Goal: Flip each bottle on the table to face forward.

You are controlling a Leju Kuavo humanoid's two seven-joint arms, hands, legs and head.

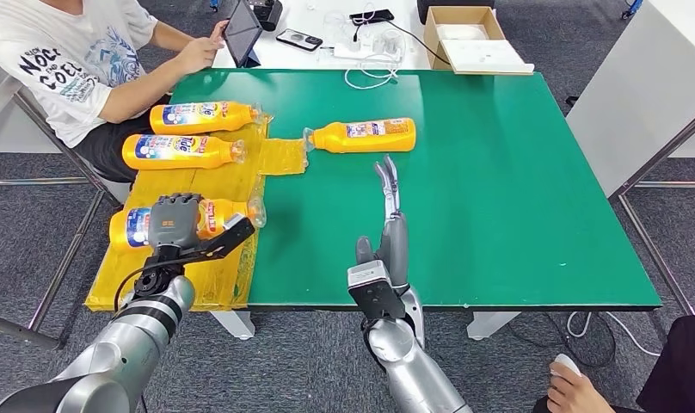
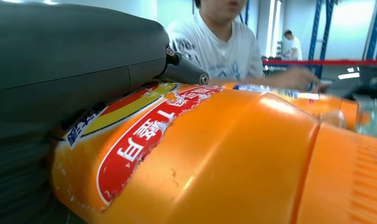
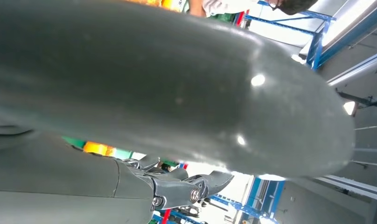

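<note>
Several orange bottles lie on their sides. The nearest bottle (image 1: 217, 215) is held up above a yellow plastic sheet (image 1: 232, 176) at the table's left front, and my left hand (image 1: 174, 222) grips it from above, thumb along its near side. In the left wrist view that bottle (image 2: 224, 158) shows a red label right against my left hand (image 2: 74, 70). Two more bottles (image 1: 202, 115) (image 1: 179, 151) lie farther back on the sheet. A fourth bottle (image 1: 365, 135) lies on the green table (image 1: 516, 198). My right hand (image 1: 391, 232) stands open, fingers straight, pointing toward it from some way short.
A person (image 1: 77, 60) sits at the far left corner holding a tablet (image 1: 241, 33). Behind the green table are a cardboard box (image 1: 473, 39), a phone (image 1: 298, 39) and cables. Another person's hand (image 1: 575, 385) shows at the lower right.
</note>
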